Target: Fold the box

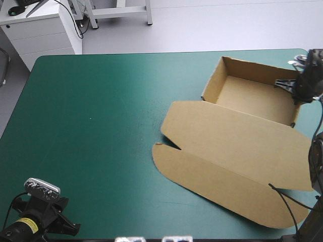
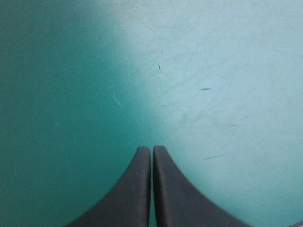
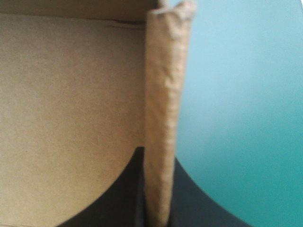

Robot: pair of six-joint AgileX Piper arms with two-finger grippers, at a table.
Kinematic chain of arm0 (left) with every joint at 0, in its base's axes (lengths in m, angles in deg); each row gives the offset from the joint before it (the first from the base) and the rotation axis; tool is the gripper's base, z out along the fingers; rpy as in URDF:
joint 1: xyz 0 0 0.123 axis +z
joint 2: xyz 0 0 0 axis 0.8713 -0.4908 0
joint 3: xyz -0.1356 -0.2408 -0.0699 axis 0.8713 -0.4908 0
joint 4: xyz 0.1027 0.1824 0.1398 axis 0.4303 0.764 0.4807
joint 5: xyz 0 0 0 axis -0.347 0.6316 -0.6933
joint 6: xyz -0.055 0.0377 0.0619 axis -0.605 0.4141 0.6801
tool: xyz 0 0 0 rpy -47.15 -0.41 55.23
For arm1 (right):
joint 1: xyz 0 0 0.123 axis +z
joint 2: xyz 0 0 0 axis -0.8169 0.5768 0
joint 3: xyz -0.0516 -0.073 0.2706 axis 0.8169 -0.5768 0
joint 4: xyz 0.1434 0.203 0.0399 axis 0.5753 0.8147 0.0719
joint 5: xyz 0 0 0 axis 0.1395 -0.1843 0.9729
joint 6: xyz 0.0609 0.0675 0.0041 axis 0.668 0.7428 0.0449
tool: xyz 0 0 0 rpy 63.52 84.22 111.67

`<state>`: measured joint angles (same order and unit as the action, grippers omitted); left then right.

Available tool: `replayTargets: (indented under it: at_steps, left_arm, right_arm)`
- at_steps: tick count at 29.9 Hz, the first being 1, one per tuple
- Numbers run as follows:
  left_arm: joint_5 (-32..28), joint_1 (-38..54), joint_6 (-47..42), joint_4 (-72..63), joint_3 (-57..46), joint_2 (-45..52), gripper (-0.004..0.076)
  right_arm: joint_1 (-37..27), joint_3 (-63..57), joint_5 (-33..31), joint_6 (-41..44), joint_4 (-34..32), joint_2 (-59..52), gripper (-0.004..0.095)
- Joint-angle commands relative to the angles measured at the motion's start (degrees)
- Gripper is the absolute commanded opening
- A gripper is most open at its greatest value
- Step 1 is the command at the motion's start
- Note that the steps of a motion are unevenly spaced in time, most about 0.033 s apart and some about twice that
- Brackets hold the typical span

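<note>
The right gripper (image 3: 157, 158) is pinching the right-hand wall (image 3: 165, 94) of the tray (image 1: 247, 93), its two black fingers all but closed, one inside and one outside. The left gripper (image 2: 152, 158) is pressing its two fingers together on nothing over the teal-green cover (image 2: 227, 94) by the near left corner. The one brown box (image 1: 237, 146) is lying on the table's right half, its tray opening upward with a bare board floor and its flat lid (image 1: 227, 166) stretching from mid-table toward the near right corner.
</note>
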<state>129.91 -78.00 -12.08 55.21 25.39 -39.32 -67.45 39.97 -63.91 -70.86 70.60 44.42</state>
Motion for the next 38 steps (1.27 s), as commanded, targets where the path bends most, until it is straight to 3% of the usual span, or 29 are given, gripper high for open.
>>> replayTargets:
  at_steps: [1, 7, 11, 17, 20, 30, 34, 36, 38]
  left_arm:
    - [-3.14, -0.33, -0.18, -0.26, 1.38, -0.60, -0.0008]
    - [-3.14, -0.33, -0.18, -0.26, 1.38, -0.60, -0.0008]
    - [-3.14, -0.33, -0.18, -0.11, 1.38, -0.60, -0.0008]
    - [-3.16, -0.33, -0.18, 1.51, 1.38, -0.60, -0.0008]
    - [-3.26, -0.33, -0.18, 1.51, 1.38, -0.60, -0.0008]
    - [-3.26, -0.33, -0.18, 1.51, 1.38, -0.60, -0.0008]
    - [-3.26, -0.33, -0.18, 1.51, 1.38, -0.60, -0.0008]
    - [-3.26, -0.33, -0.18, 1.51, 1.38, -0.60, -0.0008]
    - [-3.26, -0.33, -0.18, 1.51, 1.38, -0.60, -0.0008]
  right_arm:
    - [-7.83, 1.33, -0.67, -2.31, -0.59, -3.38, -0.0019]
    - [-18.85, 1.33, -0.67, -2.80, -0.44, -3.25, -0.0019]
    - [-20.97, 1.33, -0.67, -7.02, -0.44, -3.25, 0.0011]
    - [-20.84, 1.33, -0.57, -7.02, 0.31, -2.93, 0.0289]
    - [-20.84, 1.33, -0.57, -7.02, 0.60, -2.93, 0.0358]
    - [-20.84, 1.33, -0.68, -11.20, 2.15, -8.38, 0.0350]
    - [-20.84, 1.33, -0.68, -11.50, 5.93, -13.38, 0.0350]
    - [-20.84, 1.22, -0.68, -11.50, 9.60, -16.40, 0.0321]
    - [-20.84, 1.22, -0.68, -11.65, 13.60, -19.14, 0.0232]
